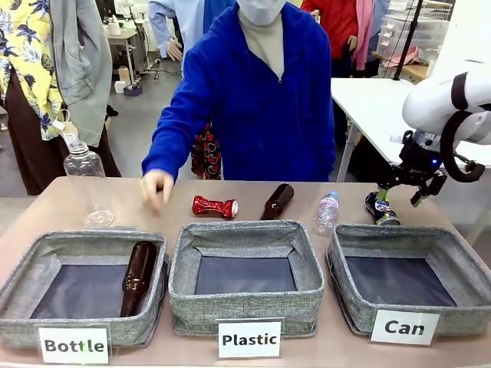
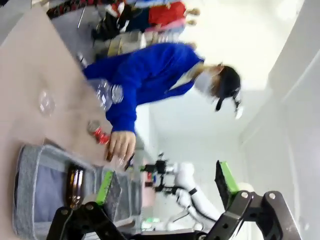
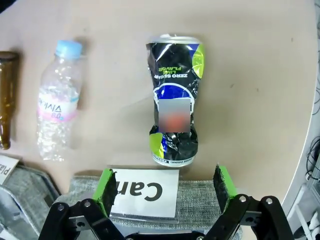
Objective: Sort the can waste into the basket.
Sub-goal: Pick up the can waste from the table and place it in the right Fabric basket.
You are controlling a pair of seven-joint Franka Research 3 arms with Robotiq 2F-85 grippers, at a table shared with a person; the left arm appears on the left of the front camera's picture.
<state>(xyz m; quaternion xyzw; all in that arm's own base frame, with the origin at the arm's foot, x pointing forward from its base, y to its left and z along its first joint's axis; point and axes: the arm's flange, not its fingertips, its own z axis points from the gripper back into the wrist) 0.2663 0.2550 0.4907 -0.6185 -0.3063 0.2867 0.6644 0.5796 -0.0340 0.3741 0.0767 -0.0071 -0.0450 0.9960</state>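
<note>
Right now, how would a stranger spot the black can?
Find the grey basket labelled Can on the right. Just behind it, below the open right gripper, lies a crushed can: black with green-yellow marks, unlike the clear bottle beside it.

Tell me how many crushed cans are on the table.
2. The red can lies beyond the Plastic basket; the black can lies beyond the Can basket, near the middle of its far edge. No basket holds one.
</note>
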